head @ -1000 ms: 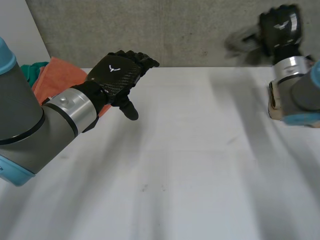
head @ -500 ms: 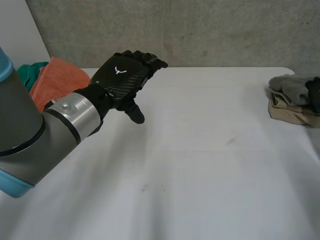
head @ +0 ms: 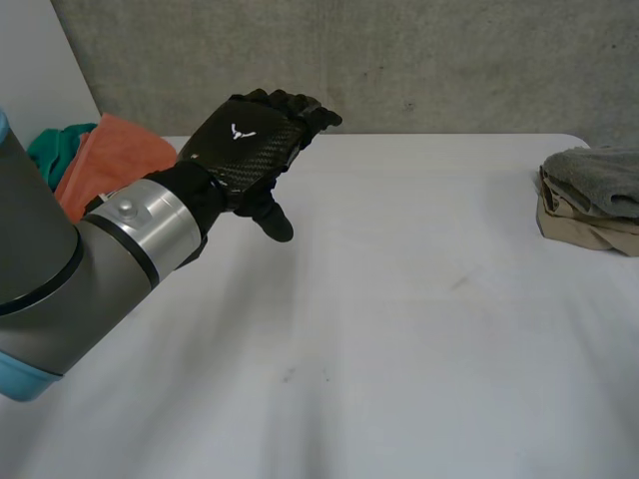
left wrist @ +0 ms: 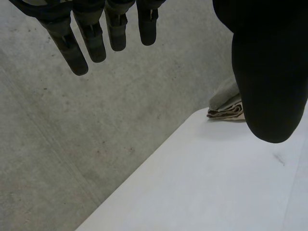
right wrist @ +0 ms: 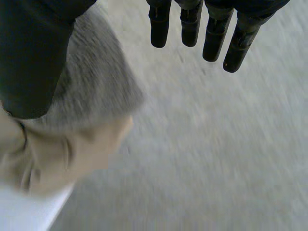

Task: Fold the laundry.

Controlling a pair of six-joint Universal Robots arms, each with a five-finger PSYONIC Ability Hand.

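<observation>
My left hand (head: pixel 245 150) hovers open over the back left of the white table (head: pixel 399 329), fingers straight and holding nothing; its fingers (left wrist: pixel 91 33) and thumb (left wrist: pixel 269 72) stand apart in the left wrist view. A pile of unfolded laundry, an orange cloth (head: pixel 115 155) and a teal one (head: pixel 55 150), lies behind my left arm. At the table's right edge a folded grey cloth (head: pixel 599 175) rests on a folded beige one (head: pixel 589 225). My right hand (right wrist: pixel 33 53) is open just above that grey cloth (right wrist: pixel 96 91) and beige cloth (right wrist: pixel 62 154), touching neither.
A grey concrete floor shows beyond the table's back edge. The folded stack (left wrist: pixel 226 103) sits at the table's far corner beyond my left thumb. The table corner (right wrist: pixel 24 216) lies under the stack.
My right hand, raised with the grey cloth a second ago, has set it on the beige stack, opened and left the head view. My left hand has drifted slightly toward the back.
</observation>
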